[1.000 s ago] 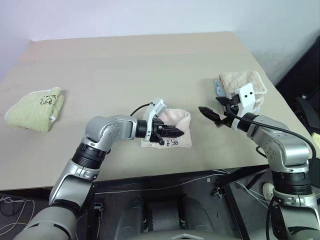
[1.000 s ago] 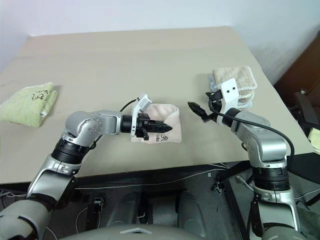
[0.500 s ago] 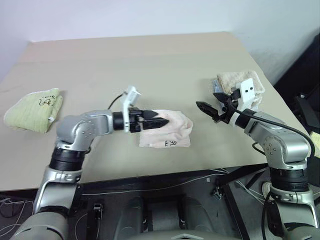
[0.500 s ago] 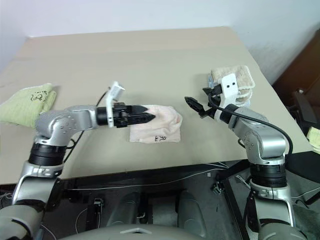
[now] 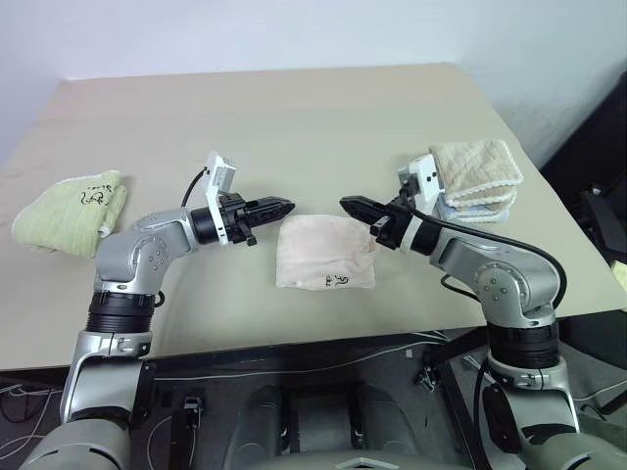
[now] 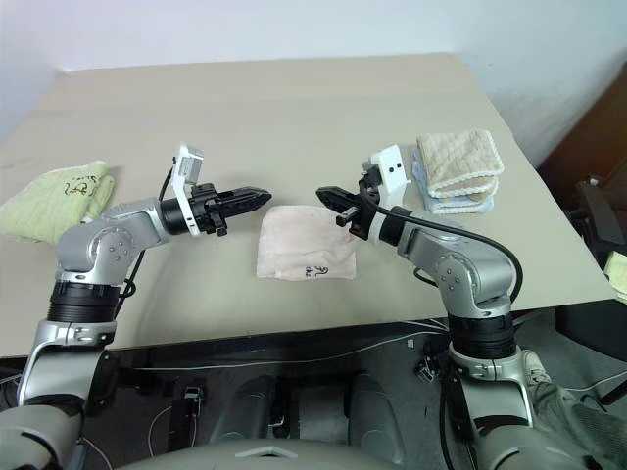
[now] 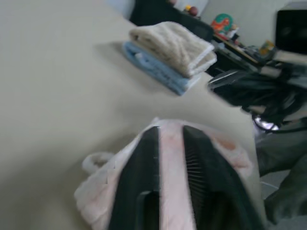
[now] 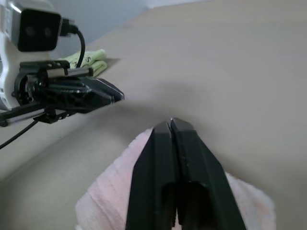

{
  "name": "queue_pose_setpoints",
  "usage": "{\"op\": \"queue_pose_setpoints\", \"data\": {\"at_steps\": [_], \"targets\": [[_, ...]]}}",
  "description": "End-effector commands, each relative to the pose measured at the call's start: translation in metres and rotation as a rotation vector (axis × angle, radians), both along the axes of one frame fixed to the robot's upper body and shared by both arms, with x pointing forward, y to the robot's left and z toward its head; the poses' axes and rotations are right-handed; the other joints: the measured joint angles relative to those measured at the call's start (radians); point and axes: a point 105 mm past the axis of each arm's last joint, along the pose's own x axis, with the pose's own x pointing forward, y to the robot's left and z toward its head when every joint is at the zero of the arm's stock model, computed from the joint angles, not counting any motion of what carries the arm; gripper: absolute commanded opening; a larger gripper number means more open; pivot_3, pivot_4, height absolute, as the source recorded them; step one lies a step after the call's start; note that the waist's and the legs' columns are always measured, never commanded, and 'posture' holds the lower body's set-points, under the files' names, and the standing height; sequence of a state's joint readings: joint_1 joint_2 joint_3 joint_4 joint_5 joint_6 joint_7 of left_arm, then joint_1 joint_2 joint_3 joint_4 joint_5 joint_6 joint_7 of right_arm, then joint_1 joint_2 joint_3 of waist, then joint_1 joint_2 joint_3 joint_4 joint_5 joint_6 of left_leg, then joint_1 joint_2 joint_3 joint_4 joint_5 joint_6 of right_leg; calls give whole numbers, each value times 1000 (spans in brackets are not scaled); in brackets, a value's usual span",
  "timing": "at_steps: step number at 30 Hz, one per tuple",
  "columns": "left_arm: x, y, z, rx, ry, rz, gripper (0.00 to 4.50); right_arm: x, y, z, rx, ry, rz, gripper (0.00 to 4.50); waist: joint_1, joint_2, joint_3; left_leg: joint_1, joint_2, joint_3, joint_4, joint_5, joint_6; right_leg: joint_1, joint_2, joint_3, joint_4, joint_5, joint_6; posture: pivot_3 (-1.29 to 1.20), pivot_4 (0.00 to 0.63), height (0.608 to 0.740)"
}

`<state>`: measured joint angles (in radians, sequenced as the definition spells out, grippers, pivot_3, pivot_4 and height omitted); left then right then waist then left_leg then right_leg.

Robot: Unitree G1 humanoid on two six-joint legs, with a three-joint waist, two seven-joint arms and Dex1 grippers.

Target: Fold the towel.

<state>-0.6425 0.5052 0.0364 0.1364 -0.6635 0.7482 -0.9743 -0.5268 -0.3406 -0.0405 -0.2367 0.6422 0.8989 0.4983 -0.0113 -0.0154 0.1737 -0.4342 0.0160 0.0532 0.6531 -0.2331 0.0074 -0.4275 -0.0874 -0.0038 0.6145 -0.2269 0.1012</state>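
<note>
The pale pink towel (image 5: 325,257) lies folded and flat near the table's front edge, its dark mark toward the front. My left gripper (image 5: 284,206) hovers just off the towel's far left corner, pointing right, slightly open and holding nothing. My right gripper (image 5: 348,205) points left above the towel's far edge, its fingers (image 8: 158,158) pressed together with nothing between them. The two tips face each other a short gap apart. The towel (image 8: 110,191) shows beneath the right gripper (image 8: 171,122) in the right wrist view, and the towel (image 7: 98,194) also lies under the left gripper (image 7: 169,129) in the left wrist view.
A folded light green towel (image 5: 69,211) lies at the table's left side. At the right edge a beige towel (image 5: 477,166) rests on a light blue one (image 5: 468,209). The tan table (image 5: 294,117) stretches away behind the grippers.
My left gripper drew back off the towel to the left and rose a little. My right gripper swung left from beside the beige stack to above the towel's far edge and shut.
</note>
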Motion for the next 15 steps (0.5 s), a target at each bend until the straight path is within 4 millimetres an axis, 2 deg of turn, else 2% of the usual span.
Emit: {"op": "queue_pose_setpoints", "data": {"at_steps": [1, 7, 11, 15], "targets": [[-14, -15, 17, -56, -68, -144, 31, -1, 7, 11, 13, -33, 21, 0, 0, 0, 0, 0, 0, 0, 0, 0, 0, 0, 0, 0, 0, 0, 0, 0, 150, 740], [-27, -30, -11, 129, -220, -263, 31, 6, 6, -2, 10, 25, -22, 0, -1, 0, 0, 0, 0, 0, 0, 0, 0, 0, 0, 0, 0, 0, 0, 0, 150, 740], [-25, -40, -31, 176, -223, -261, 31, 11, 7, -36, -110, 75, -105, 0, 0, 0, 0, 0, 0, 0, 0, 0, 0, 0, 0, 0, 0, -1, -1, 0, 150, 740], [-28, -36, -53, 216, -165, -253, 31, 1, 8, -54, -183, 98, -106, 0, -3, 0, 0, 0, 0, 0, 0, 0, 0, 0, 0, 0, 0, -1, -1, 0, 150, 740]]}}
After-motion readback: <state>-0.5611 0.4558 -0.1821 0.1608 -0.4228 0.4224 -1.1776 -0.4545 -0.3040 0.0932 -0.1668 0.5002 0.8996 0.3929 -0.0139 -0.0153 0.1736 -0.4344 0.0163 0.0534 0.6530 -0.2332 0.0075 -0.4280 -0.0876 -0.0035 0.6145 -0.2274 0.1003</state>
